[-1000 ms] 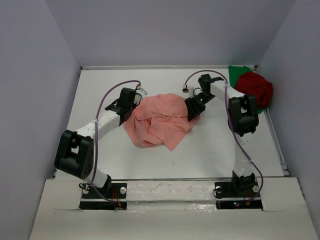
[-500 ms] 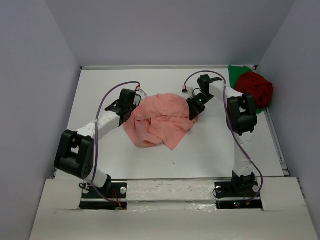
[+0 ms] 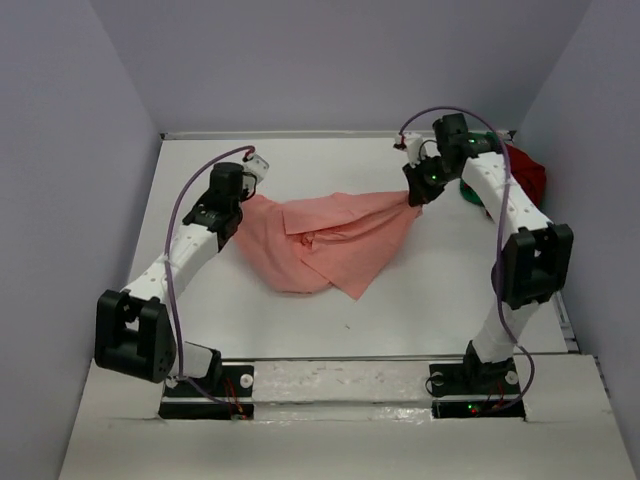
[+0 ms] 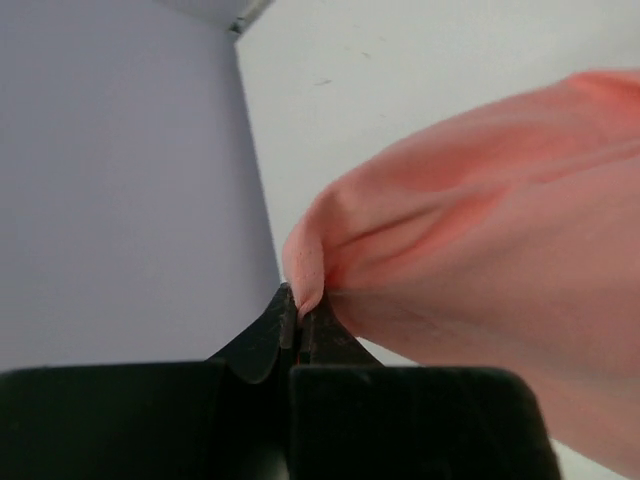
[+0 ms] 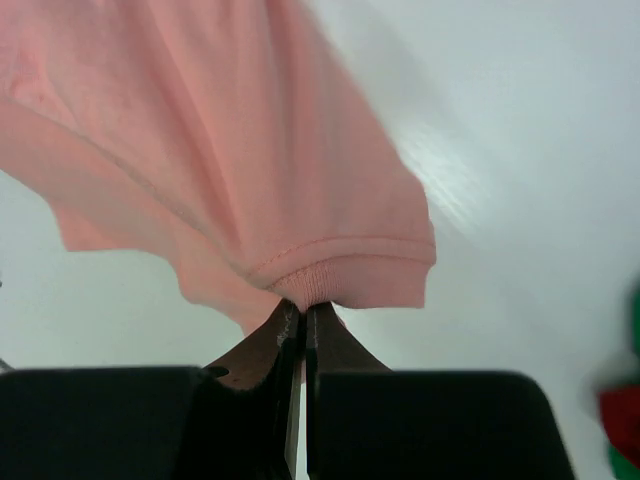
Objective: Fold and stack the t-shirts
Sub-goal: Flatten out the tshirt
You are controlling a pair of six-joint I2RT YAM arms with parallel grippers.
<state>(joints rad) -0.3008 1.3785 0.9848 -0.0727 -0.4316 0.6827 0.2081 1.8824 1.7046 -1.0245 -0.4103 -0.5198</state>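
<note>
The salmon-pink t-shirt (image 3: 325, 240) hangs stretched between my two grippers above the white table, its lower part drooping toward the near side. My left gripper (image 3: 240, 200) is shut on the shirt's left edge; in the left wrist view a fold of pink cloth (image 4: 480, 210) is pinched at the left gripper (image 4: 299, 305). My right gripper (image 3: 415, 196) is shut on the right edge, and the right wrist view shows the ribbed hem (image 5: 350, 270) clamped in the right gripper (image 5: 303, 310). The dark red t-shirt (image 3: 530, 170) and green t-shirt (image 3: 466, 188) lie crumpled at the far right, mostly hidden behind the right arm.
Grey walls enclose the table (image 3: 440, 290) on the left, back and right. The right arm's forearm (image 3: 505, 205) crosses in front of the red and green pile. The arm bases sit at the near edge.
Both grippers moved apart and toward the back, lifting and stretching the salmon-pink shirt out from a crumpled heap. The right gripper shut on its edge and swung right toward the corner.
</note>
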